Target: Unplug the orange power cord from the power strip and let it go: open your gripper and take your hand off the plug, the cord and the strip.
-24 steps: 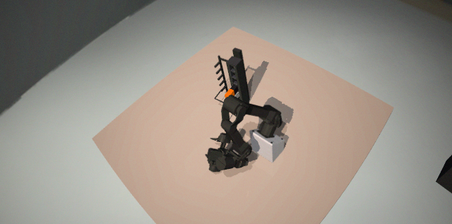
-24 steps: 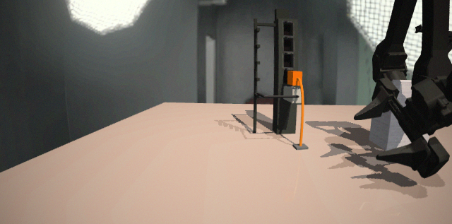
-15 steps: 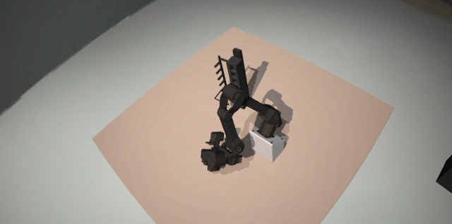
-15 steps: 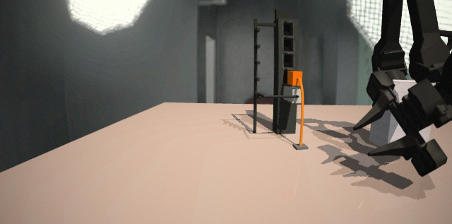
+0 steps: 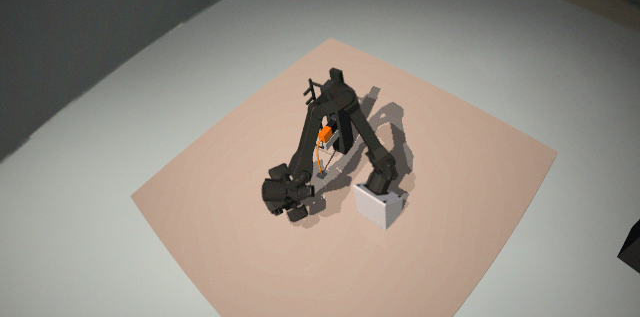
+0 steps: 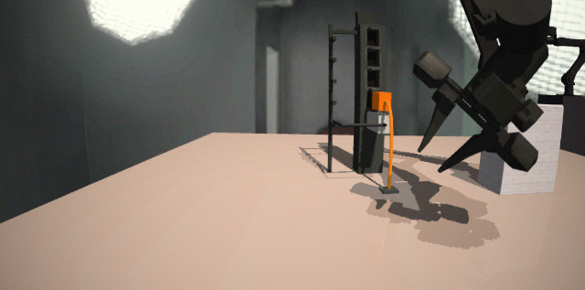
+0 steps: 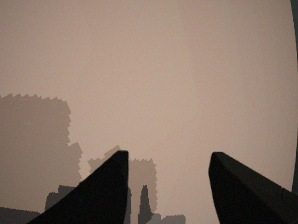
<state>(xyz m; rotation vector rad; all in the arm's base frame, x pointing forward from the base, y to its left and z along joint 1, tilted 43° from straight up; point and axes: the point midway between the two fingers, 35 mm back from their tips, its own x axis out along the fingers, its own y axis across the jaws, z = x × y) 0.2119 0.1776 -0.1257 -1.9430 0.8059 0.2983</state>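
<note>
Still seated in the strip (image 6: 370, 98) at frame centre, rigid orange plug (image 6: 380, 101) best pinched across its flat sides, not by limp cord (image 6: 389, 148); claw (image 6: 430, 158) part-open, empty, well right.

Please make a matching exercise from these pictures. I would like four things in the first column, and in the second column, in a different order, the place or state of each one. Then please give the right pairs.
Things
1. orange plug
2. orange cord
3. gripper
4. power strip

Places or states
A. stands upright on the mat
B. hangs in the air, open, holding nothing
C. seated in the strip, below three free sockets
D. curves down to a small base on the mat

Right pairs: 1-C, 2-D, 3-B, 4-A
</note>
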